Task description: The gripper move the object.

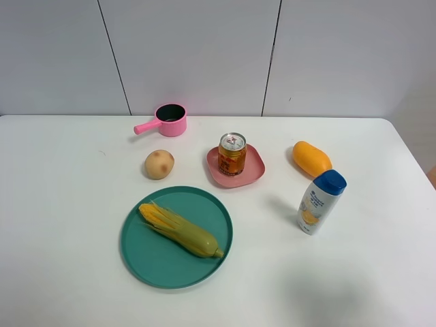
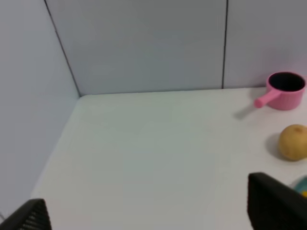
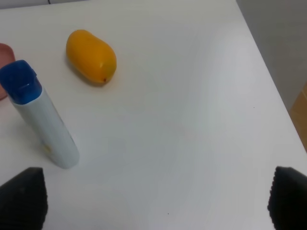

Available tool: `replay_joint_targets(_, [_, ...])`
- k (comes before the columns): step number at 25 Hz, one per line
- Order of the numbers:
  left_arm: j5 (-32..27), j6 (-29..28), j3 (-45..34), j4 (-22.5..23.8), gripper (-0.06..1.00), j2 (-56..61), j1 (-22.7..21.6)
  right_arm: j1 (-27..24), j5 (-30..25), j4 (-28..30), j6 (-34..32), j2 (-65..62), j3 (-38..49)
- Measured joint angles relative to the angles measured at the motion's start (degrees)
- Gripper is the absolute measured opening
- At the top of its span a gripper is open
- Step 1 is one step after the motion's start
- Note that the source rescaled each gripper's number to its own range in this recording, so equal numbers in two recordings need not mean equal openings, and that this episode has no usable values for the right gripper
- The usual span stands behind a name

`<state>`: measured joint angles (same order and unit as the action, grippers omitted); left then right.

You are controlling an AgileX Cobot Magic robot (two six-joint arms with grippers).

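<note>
The drink can [image 1: 232, 154] is seen standing upright on a small pink square plate [image 1: 252, 173] near the middle of the white table [image 1: 61, 204], its silver pull-tab top facing up. Nothing is touching it, and neither arm is being shown in the high view.

Behind and to the left of the can, a pink saucepan [image 1: 170, 120] is sitting close to the wall, its handle pointing left. A potato [image 1: 159, 164] is lying just left of the pink plate, apart from it. In front of these, a large green plate [image 1: 146, 262] is carrying an ear of corn [image 1: 178, 229] laid diagonally. To the right of the can, a mango [image 1: 311, 158] is resting on the table, and nearer the front a white bottle with a blue cap [image 1: 320, 201] is standing upright, well apart from the can.

The left gripper [image 2: 148, 211] is being held over bare table at the left side, its two dark fingertips [image 2: 273, 203] spread wide with nothing between them (only their tips are caught at the frame's edge); the saucepan [image 2: 285, 89] and potato [image 2: 293, 142] are seen beyond it. The right gripper [image 3: 153, 201] is likewise spread and empty, its fingertips [image 3: 24, 196] parted over bare table, with the bottle [image 3: 41, 122] and mango [image 3: 91, 56] lying ahead of it.
</note>
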<state>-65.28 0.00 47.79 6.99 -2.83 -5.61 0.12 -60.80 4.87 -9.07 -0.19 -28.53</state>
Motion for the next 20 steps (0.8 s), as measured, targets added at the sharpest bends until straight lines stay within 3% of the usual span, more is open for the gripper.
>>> replay_joint_targets(9, [2.65, -7.89, -15.66, -0.71, 0.68, 3.16, 0.00, 0.00, 0.00, 0.00, 0.00, 0.00, 0.00])
replay_joint_targets(20, [4.10, -8.91, -18.15, -1.84, 0.68, 3.20, 0.00, 0.00, 0.00, 0.00, 0.00, 0.00, 0.00])
